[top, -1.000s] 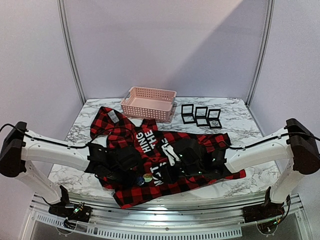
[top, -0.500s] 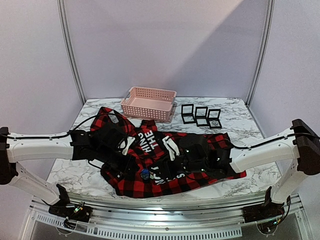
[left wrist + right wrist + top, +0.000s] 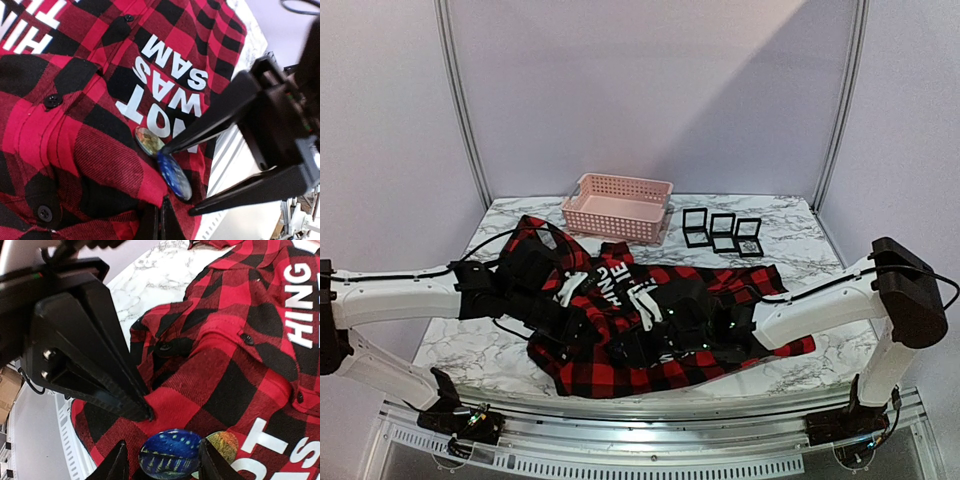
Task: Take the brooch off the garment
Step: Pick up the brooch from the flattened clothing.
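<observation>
Top external view: garment [image 3: 610,375] lies lengthwise left-right, collar far-left; left gripper [image 3: 160,222] pinches it, right gripper [image 3: 177,180] open astride brooch [image 3: 169,454].

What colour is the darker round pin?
Blue with pale flecks; the pin shows best from the right wrist.

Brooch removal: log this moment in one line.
left claw: shut, pinching garment | right claw: open, straddling blue brooch | blue brooch: on garment, not removed
</observation>
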